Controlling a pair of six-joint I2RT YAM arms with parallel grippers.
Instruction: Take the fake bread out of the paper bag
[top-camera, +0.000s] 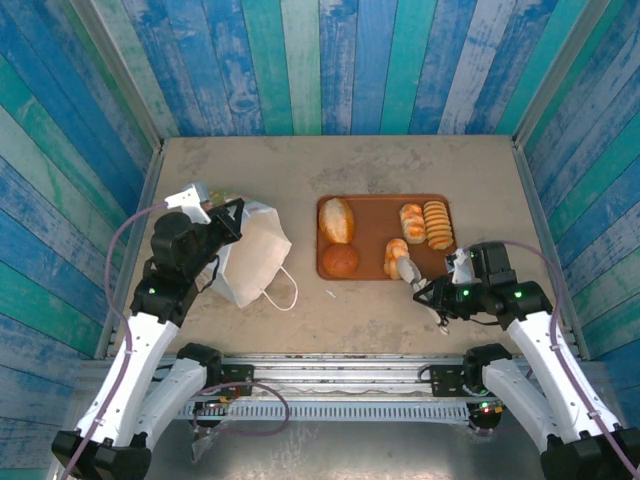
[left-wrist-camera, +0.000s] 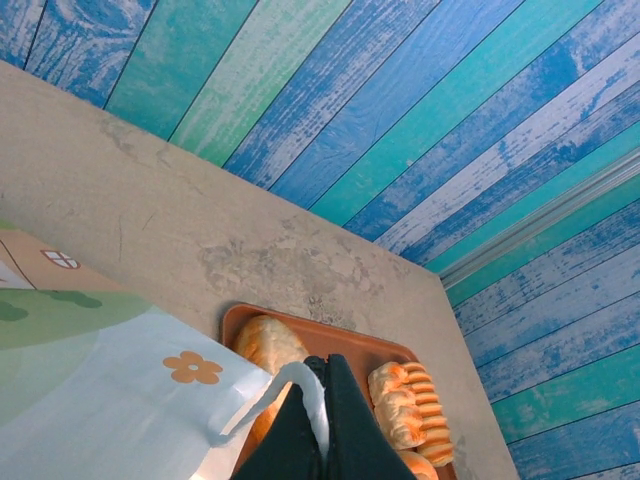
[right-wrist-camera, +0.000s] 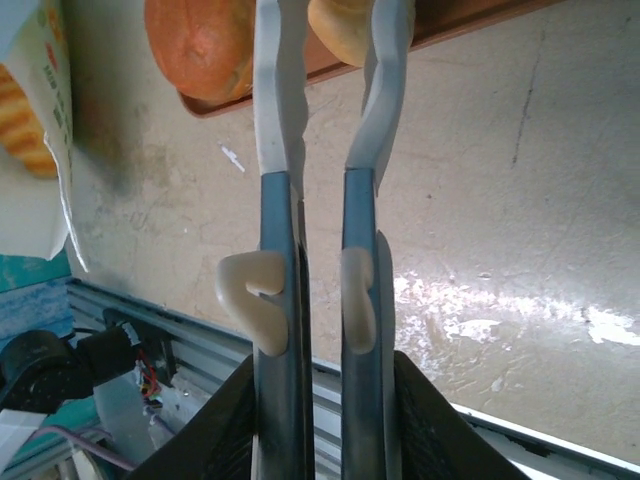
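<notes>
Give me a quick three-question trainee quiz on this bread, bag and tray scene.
1. True or false: the paper bag lies on the brown tray.
2. The left gripper is: A) shut on the bag's handle, B) wide open above the tray.
3. Which pastry sits just nearer the arms than the pale loaf?
Key: 1 false; 2 A; 3 the round brown bun.

1. Top camera, high at the near side, looks down on the whole bench (top-camera: 350, 310).
2. Left wrist, high over the bag (left-wrist-camera: 100, 400), faces the tray (left-wrist-camera: 345, 352).
3. Right wrist, close, sees that tray's near edge too.
</notes>
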